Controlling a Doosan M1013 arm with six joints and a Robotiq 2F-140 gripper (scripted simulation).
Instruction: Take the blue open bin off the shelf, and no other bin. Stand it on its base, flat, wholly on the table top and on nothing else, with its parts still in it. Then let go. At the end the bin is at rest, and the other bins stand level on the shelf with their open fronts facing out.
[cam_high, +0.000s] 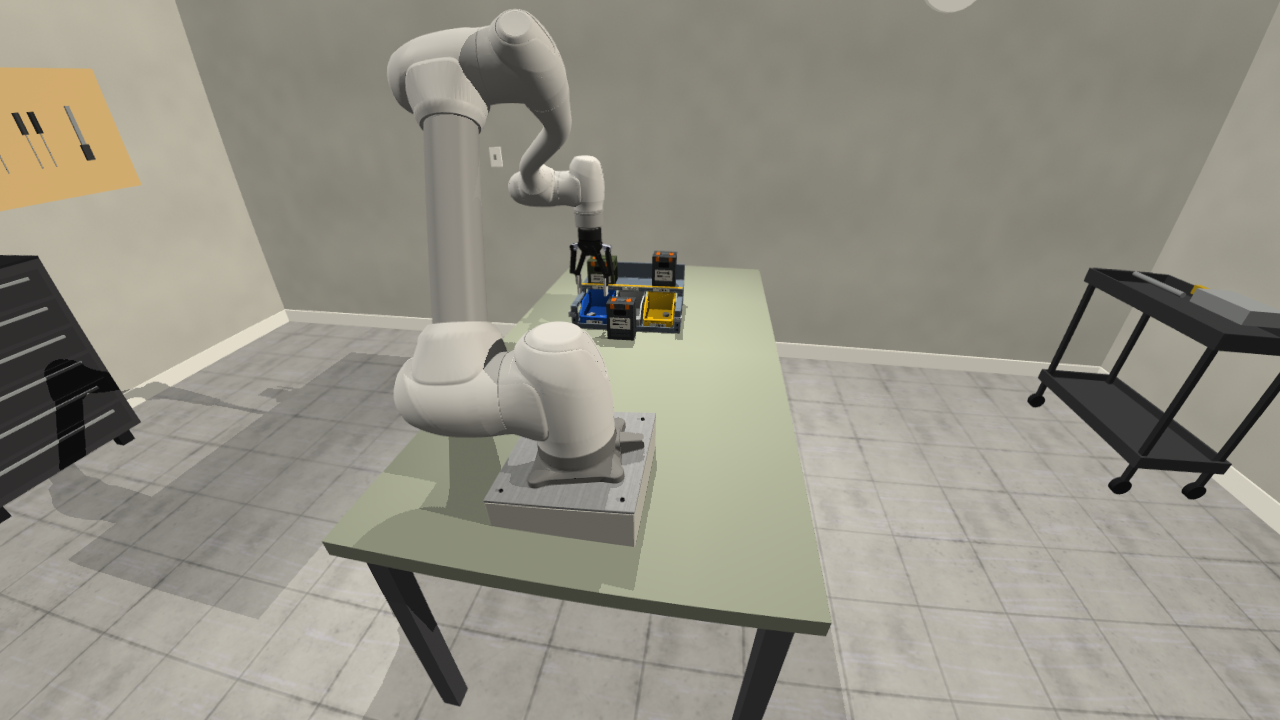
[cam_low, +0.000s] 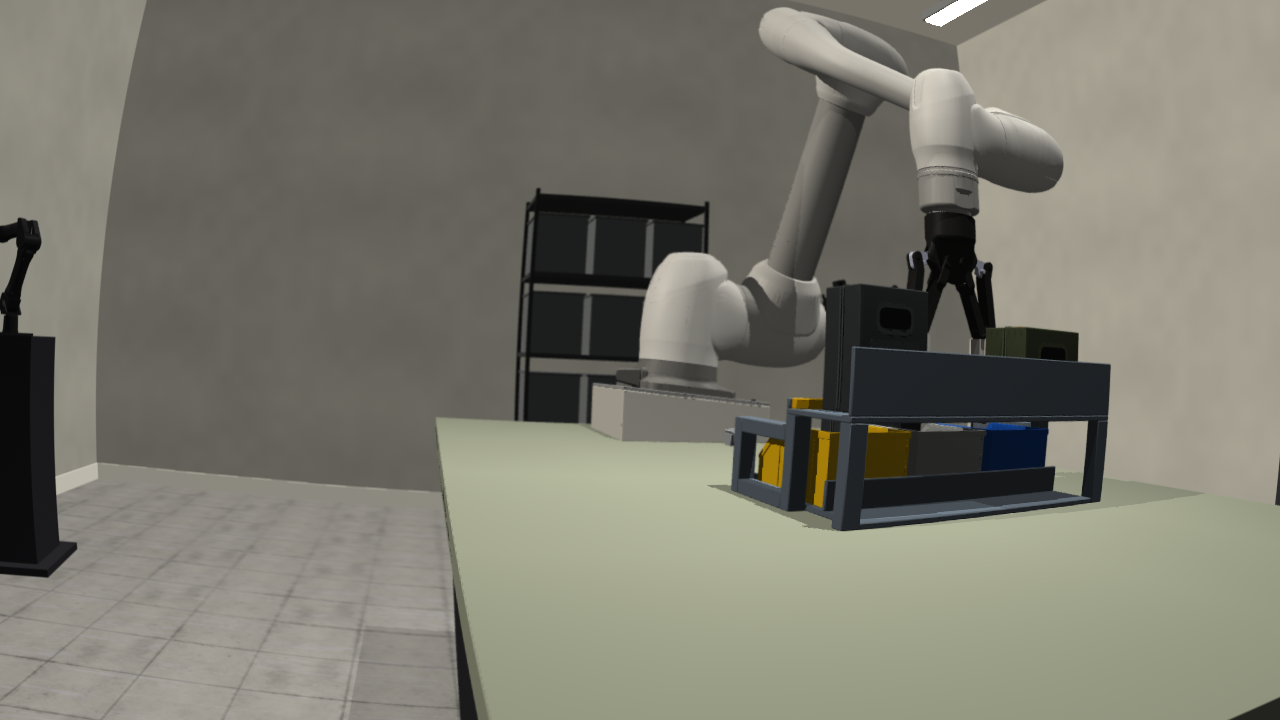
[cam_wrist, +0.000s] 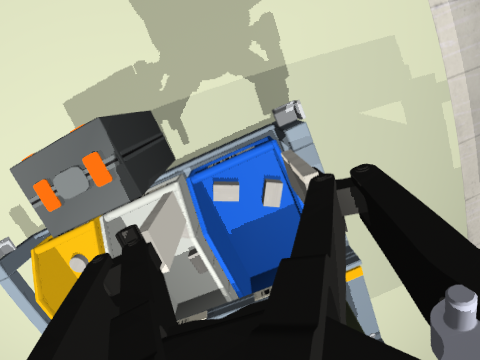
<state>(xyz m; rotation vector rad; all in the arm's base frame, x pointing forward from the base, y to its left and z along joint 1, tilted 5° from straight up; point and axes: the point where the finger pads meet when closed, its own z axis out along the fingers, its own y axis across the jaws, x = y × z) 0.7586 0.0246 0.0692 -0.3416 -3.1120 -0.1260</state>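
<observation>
The blue open bin (cam_high: 588, 303) (cam_low: 1015, 447) (cam_wrist: 265, 230) stands in the lower row of the shelf (cam_low: 980, 385), at the left end in the top view. Two pale parts (cam_wrist: 226, 192) (cam_wrist: 273, 193) lie in it. A grey-white bin (cam_low: 947, 452) (cam_wrist: 205, 282) stands beside it, and a yellow bin (cam_high: 659, 307) (cam_wrist: 70, 240) beyond that. My gripper (cam_high: 591, 286) (cam_wrist: 231, 188) points down above the bins, partly open and empty. In the wrist view one fingertip is over the grey-white bin, the other over the blue bin's outer side.
A dark case with orange latches (cam_high: 620, 320) (cam_wrist: 110, 150) stands in front of the shelf, close to the grey-white bin. Another dark case (cam_high: 663, 270) (cam_low: 881, 346) and a green case (cam_low: 1042, 343) stand on the upper tier. The table's side edge shows at the wrist view's right.
</observation>
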